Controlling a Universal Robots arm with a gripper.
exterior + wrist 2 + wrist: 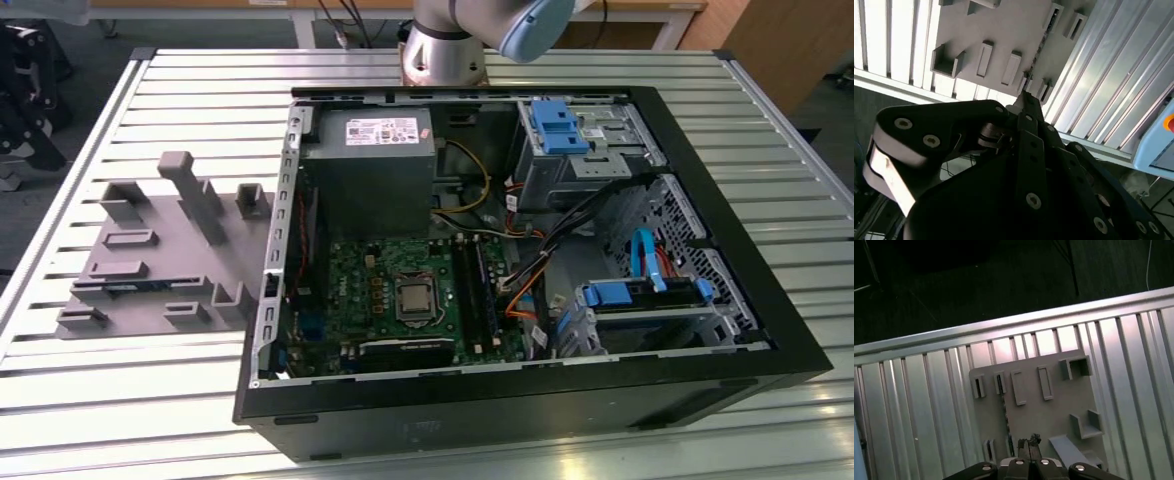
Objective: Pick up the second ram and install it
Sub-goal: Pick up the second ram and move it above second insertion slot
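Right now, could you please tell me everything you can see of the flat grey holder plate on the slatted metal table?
The flat grey holder plate looks like matte plastic. It lies flat on the slatted metal table, on the exterior view's left of the open black computer case. Posts, U-shaped brackets and narrow slotted holders rise from it. A thin dark stick, likely the second ram, stands on edge in one slot. The black gripper hangs over it.

No text is legible (the white label (387, 131) on the power supply (367, 190) seemingly carries tiny print).
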